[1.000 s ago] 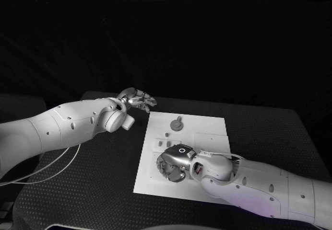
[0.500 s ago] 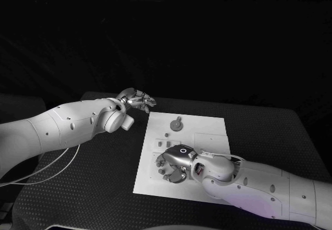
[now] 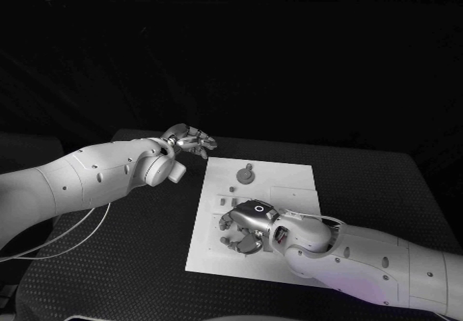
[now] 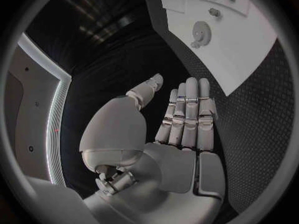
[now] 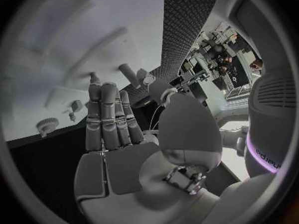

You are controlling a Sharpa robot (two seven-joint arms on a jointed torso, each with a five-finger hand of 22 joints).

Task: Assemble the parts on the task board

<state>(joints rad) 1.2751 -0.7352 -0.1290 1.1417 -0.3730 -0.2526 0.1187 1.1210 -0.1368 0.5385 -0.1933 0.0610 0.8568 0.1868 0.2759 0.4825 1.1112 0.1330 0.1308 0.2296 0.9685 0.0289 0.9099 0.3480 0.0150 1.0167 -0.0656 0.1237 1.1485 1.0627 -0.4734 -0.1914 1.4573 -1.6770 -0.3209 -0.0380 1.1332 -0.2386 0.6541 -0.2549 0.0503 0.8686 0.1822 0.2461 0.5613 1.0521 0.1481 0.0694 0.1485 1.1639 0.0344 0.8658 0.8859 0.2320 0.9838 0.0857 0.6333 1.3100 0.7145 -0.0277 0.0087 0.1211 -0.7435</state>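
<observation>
The scene is dim and nearly colourless, with darkness beyond the far edge of the counter (image 3: 116,281). The task board (image 3: 290,177) is the brightest surface, evenly lit. A soft shadow lies beneath the right hand (image 3: 246,231). Both wrist views bend straight edges; the board close behind the right hand's fingers (image 5: 109,119) is blurred.

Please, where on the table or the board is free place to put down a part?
The task board is bare along its far right side, beside the round part. Black table right of the board is bare. It is crowded mid-board around the right hand, and near the left hand at the far-left corner.
</observation>
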